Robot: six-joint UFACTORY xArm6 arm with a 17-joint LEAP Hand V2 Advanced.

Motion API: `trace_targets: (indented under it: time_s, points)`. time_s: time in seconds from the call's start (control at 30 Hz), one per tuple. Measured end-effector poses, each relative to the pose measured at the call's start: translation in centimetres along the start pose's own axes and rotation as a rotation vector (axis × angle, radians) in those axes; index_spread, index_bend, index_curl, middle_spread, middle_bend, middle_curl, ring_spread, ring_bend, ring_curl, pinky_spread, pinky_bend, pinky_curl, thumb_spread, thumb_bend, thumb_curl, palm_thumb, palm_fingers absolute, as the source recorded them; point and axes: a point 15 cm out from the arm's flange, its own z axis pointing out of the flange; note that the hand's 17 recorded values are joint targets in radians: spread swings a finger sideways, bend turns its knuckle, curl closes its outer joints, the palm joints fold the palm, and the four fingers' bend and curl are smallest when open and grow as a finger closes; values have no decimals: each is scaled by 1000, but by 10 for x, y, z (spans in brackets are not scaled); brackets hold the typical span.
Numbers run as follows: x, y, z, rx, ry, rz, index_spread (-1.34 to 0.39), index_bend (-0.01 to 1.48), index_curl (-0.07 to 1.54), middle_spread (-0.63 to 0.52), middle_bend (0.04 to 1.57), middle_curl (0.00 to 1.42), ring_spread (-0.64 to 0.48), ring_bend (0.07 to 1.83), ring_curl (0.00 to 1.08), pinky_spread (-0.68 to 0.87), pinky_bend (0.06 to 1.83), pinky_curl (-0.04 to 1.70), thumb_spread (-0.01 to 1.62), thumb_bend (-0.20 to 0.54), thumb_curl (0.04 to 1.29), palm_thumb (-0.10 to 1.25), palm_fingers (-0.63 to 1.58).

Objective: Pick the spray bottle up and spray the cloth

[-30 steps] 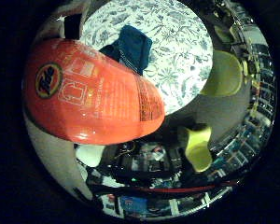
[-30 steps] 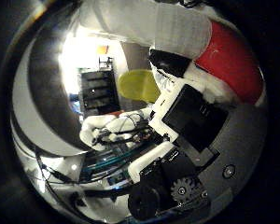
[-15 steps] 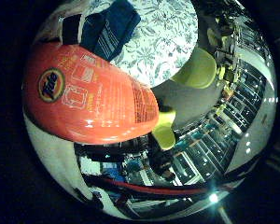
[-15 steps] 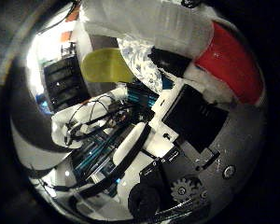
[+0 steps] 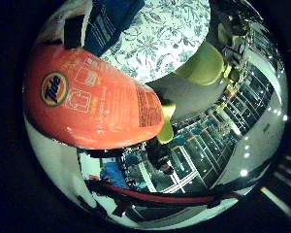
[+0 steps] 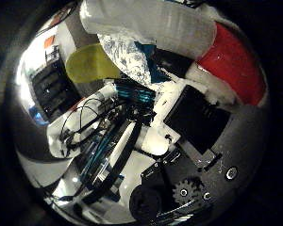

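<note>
Shelving and lit racks of a cluttered room ringed a round tabletop point(image 5: 169, 39) covered in a white cloth with a grey-blue leaf print. From the palm outward: the robot hand point(image 6: 193, 117), built of white and black parts with a small gear showing, had its fingers wrapped about an orange-red plastic spray bottle with a pale upper section point(image 5: 92, 104). That bottle filled much of the little-finger view, so it sat close against the palm, off the tabletop and apparently carried in the air. Its label faced the camera, likely because the grip took the body from behind so the pale top stayed reachable for squeezing, though the trigger itself was not visible. Beyond the bottle, at about 12 o'clock in that view, a dark blue folded cloth point(image 5: 109, 22) lay on the printed tabletop, bordering the bottle in view. Yellow-green plastic chairs point(image 5: 203, 65) stood just beside the tabletop's edge, at roughly 2 o'clock.
</note>
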Motion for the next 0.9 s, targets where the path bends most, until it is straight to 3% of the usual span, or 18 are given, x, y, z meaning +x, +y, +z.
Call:
trace_targets:
  time_s: [0.33,0.9]
  points:
    - [3,-14,31,-74,44,22,-184,1160,715,-74,1359,574,-153,1466,579,-213,1033,1201,908,-14,827,1034,1207]
    - [-18,-20,11,22,-13,-25,-184,1157,715,-74,1359,573,-157,1461,585,-215,1031,1203,930,-14,816,1033,1203]
